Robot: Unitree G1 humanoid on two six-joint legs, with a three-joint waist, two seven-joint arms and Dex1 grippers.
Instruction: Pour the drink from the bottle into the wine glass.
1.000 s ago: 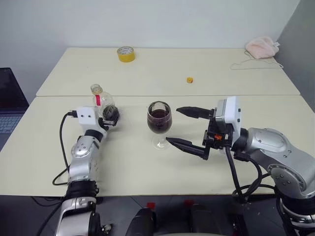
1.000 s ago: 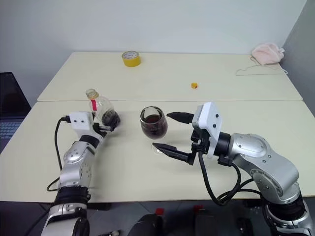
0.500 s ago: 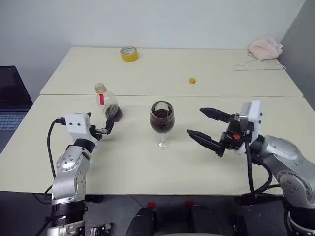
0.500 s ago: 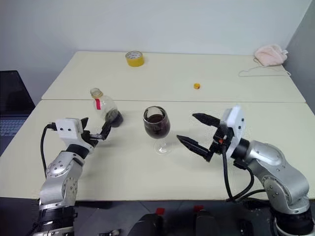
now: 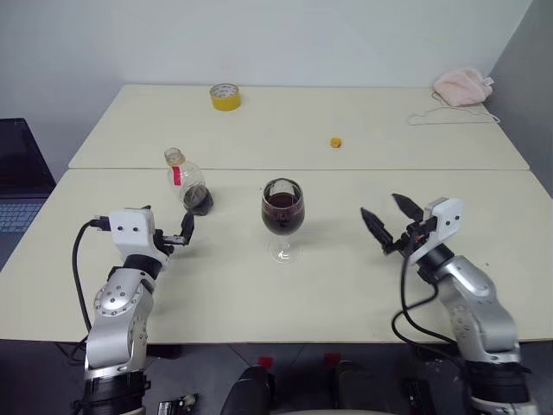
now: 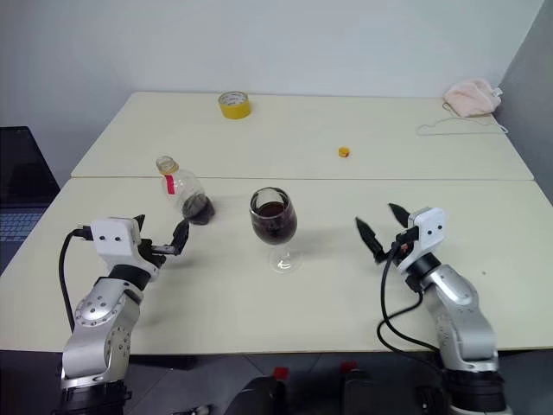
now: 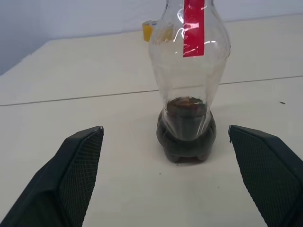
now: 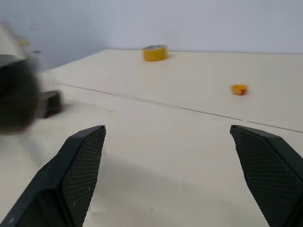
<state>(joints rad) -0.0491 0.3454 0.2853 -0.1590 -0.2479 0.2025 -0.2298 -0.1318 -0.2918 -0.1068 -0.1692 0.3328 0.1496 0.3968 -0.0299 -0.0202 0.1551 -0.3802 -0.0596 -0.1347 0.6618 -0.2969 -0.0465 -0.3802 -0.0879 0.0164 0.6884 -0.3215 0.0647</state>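
The bottle (image 5: 187, 184) stands upright on the near table, clear with a red strip, a little dark drink (image 7: 185, 126) left in its base. To its right stands the wine glass (image 5: 282, 213), its bowl about half full of dark drink. My left gripper (image 5: 167, 222) is open, a short way in front of the bottle and apart from it; the left wrist view looks at the bottle between the black fingers (image 7: 78, 165). My right gripper (image 5: 389, 218) is open and empty, well to the right of the glass, low over the table.
On the far table lie a yellow tape roll (image 5: 224, 96), a small yellow cap-like piece (image 5: 334, 142) and a pink cloth (image 5: 462, 85) with a thin cord. A laptop (image 5: 17, 173) sits off the table's left side. A seam (image 5: 346, 169) joins the two tables.
My right gripper has swung away from the wine glass, to the right and down, and now points level. My left gripper has drawn back from the bottle. Bottle and glass stay put.
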